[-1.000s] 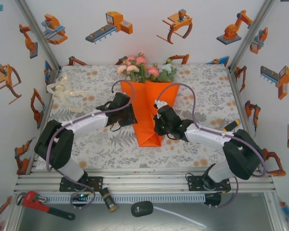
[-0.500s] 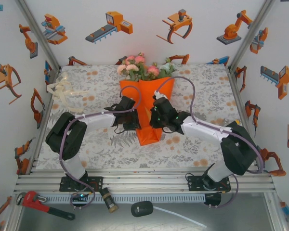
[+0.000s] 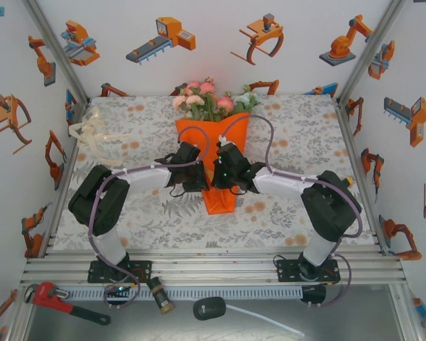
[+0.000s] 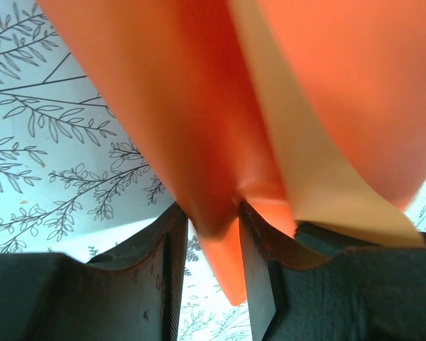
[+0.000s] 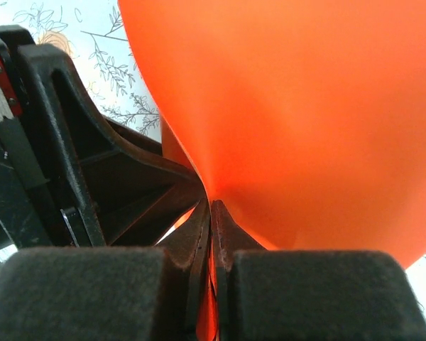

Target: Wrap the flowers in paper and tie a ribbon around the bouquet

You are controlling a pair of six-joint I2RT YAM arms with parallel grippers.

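Since paper (image 3: 224, 195) was coned round flowers (image 3: 206, 99): wrap nearly done
left gripper (image 4: 211, 220), right gripper (image 5: 211, 213): both clamped on paper
ribbon (image 3: 92, 135): lay unused, tying left

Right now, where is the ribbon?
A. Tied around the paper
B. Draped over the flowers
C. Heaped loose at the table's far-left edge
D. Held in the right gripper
C: the ribbon lies in a loose heap at the far-left edge of the table, well apart from the paper.
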